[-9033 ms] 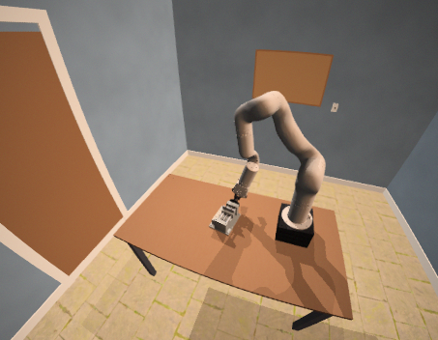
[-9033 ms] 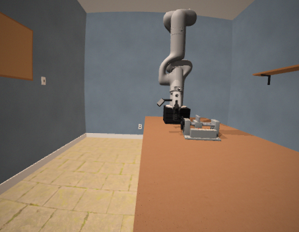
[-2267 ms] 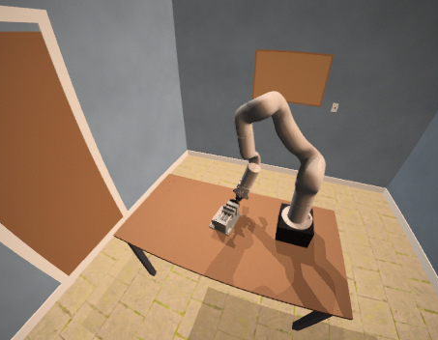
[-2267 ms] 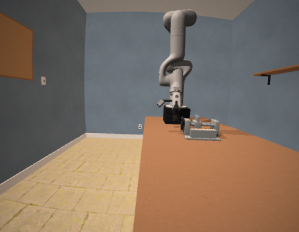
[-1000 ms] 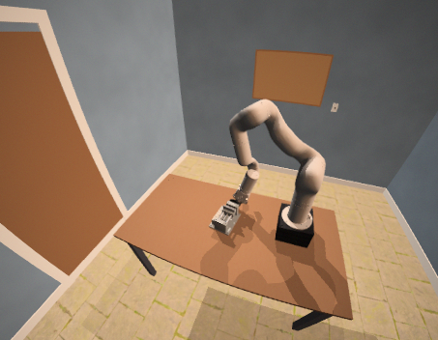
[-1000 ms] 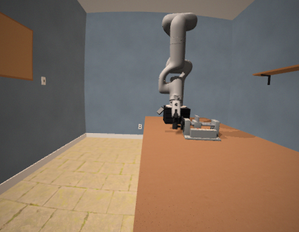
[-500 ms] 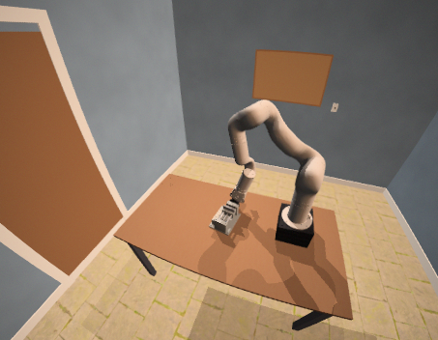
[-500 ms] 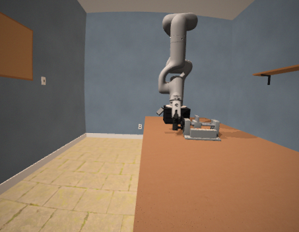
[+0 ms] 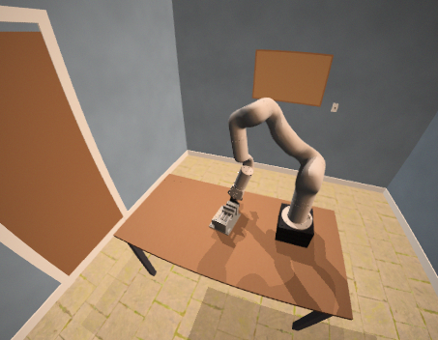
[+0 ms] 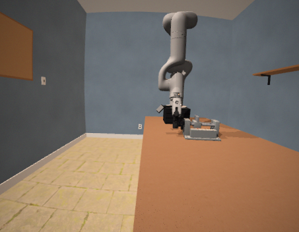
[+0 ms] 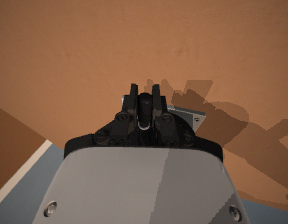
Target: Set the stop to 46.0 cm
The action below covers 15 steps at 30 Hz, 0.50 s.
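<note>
Possible trouble from here: turning past the 46.0 cm mark, since no readable scale shows in any view and the stop (image 10: 197, 122) could overshoot on a small extra crank. Also possible: slipping off the handwheel's dark grip (image 11: 145, 103) if the wrist's circle drifts off the wheel's own, or nudging the setting on release if pulling away sideways before opening fully. Might also drag or twist the grey fixture (image 9: 225, 219) (image 10: 203, 133) should the path bind.

Landmark, the fixture: standing on the counter (image 9: 176, 217) (image 10: 206, 184), with the stop between its two end blocks, nearer the one on the end effector's side. Handwheel at that same end, mostly hidden behind the fingers.

End effector (image 9: 234, 199) (image 10: 177, 125) (image 11: 144, 93): closed most of the way, fingers parallel and narrowly apart, clasping the grip between them. Arm (image 9: 279, 127) (image 10: 178, 43) arching high above the fixture, then folding down through the wrist, reaching its end from the base (image 9: 282, 237) beside it. Pointing steeply downward, with a slight lean in the top view. Probably mid-adjustment, release not yet done.
</note>
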Each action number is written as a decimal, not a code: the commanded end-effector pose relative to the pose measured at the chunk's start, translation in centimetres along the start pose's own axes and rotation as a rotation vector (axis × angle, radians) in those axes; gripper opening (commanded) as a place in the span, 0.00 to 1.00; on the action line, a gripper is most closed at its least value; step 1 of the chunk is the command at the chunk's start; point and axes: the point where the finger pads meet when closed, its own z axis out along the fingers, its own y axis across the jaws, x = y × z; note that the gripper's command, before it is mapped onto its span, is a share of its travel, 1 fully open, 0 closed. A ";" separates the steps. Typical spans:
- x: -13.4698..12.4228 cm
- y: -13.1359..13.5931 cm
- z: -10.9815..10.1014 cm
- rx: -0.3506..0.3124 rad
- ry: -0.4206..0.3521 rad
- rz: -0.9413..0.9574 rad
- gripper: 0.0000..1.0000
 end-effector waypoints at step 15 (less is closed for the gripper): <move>0.0 -0.5 -2.4 0.000 0.000 0.000 0.06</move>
